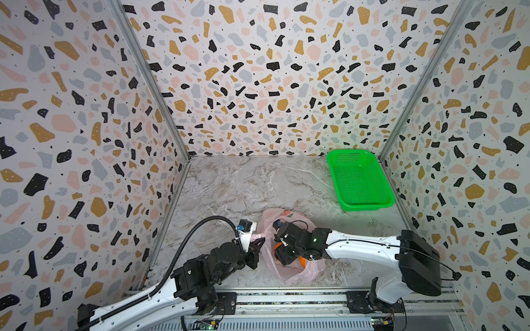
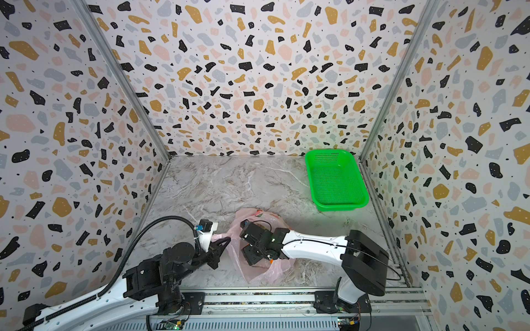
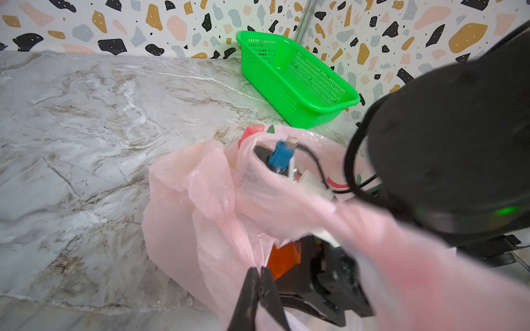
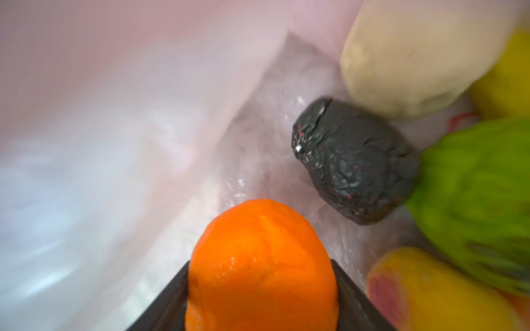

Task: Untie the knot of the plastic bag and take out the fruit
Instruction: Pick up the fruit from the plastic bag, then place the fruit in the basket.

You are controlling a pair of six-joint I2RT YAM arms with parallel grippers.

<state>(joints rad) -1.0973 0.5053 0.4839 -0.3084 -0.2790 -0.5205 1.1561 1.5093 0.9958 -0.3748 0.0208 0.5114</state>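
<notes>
The pink plastic bag (image 1: pixel 298 273) (image 2: pixel 259 272) lies at the table's near middle with its mouth held open; no knot shows. My left gripper (image 1: pixel 259 243) (image 3: pixel 259 270) is shut on a bunched edge of the plastic bag (image 3: pixel 200 200) at its left side. My right gripper (image 4: pixel 261 266) reaches down inside the bag, its jaws pressed on both sides of an orange tangerine (image 4: pixel 258 243). Beyond it in the bag lie more fruit: a dark avocado (image 4: pixel 352 166), a pale bumpy one (image 4: pixel 407 57), a green fruit (image 4: pixel 473 200) and a yellow-red fruit (image 4: pixel 424 286).
A bright green perforated basket (image 1: pixel 370 204) (image 2: pixel 338 207) (image 3: pixel 329 106) stands at the back right, close to the right wall. Patterned walls close in the marble table (image 1: pixel 243 186) on three sides. The right arm (image 1: pixel 358 246) stretches across the bag from the right.
</notes>
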